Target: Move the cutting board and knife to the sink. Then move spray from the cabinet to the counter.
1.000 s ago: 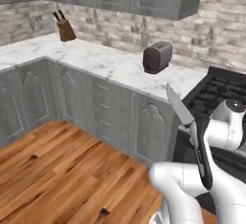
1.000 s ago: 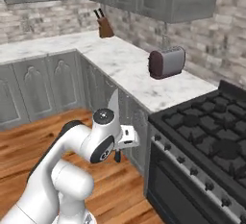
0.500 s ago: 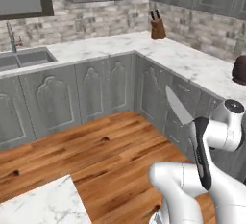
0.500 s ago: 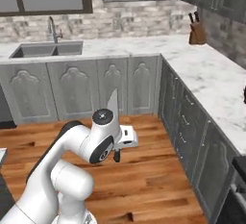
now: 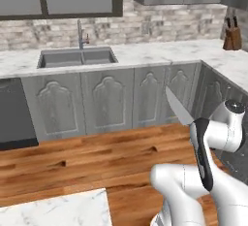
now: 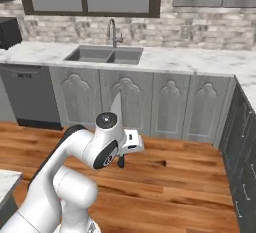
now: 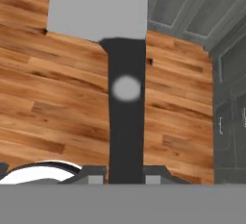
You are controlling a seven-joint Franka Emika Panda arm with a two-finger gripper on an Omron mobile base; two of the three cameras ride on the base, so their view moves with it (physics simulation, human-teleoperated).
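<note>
The knife (image 7: 126,93) is pinched by its black handle in the gripper (image 7: 126,174); no writing is legible.

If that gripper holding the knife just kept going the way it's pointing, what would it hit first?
Probably the wooden floor. The gripper, shut on the knife, looks down at the planks, with grey cabinet doors beyond; depth is unclear.

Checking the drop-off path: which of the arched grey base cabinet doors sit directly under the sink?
The two leftmost arched grey doors, beside the dark dishwasher. They stand right below the steel sink basin; the other doors lie further right, toward the corner.
</note>
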